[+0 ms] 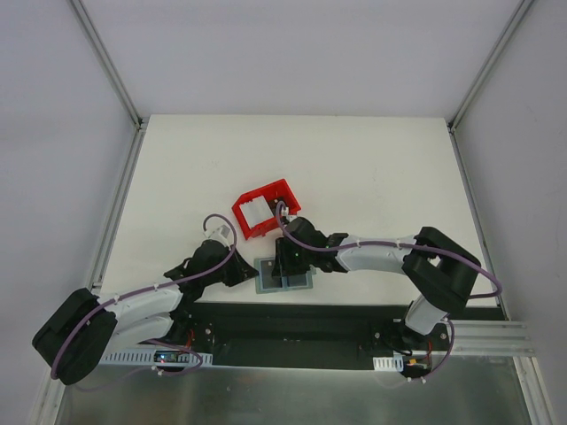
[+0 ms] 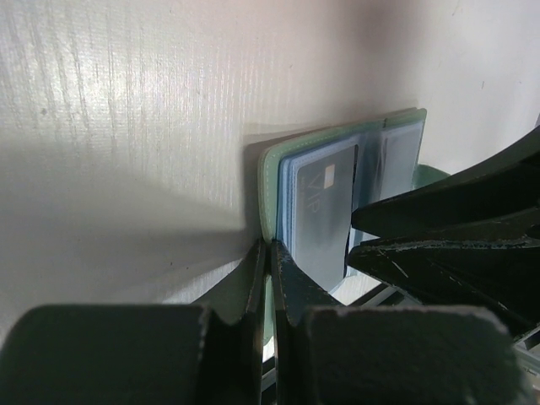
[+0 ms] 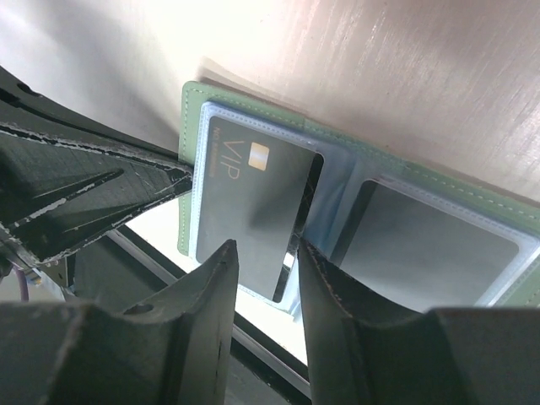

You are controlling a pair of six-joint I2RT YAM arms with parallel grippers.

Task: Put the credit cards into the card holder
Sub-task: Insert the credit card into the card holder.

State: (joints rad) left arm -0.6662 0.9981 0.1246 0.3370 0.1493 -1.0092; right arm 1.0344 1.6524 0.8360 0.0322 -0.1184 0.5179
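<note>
Green stitched border frames the wallet, which lies open and flat at the near edge of the table, between the two arms. We judge it soft and floppy, a light thing that will slide or fold shut if nothing pins it, so its outer border is the place to hold it. Our left claw does just that, closed tight on the wallet's edge.

The dark card marked VIP lies in the left clear pocket. We cannot tell how deep it sits inside. We expect it to be stiff, thin, light and slick, best pinched flat near its free end or pushed along by that short edge. The pocket's plastic film looks snug and may drag on it. Our right claw stands part open with a finger on either side of the card's near end, and we see nothing clamped between them. The neighbouring pocket looks dark too, filled or not we cannot say.

A little farther up the table, a red bin holds something pale, likely another card.

The table is matt white with a faint weave, and we doubt it gives a sliding wallet much grip. White walls and metal rails close in the space, and both arms crowd over the wallet.
</note>
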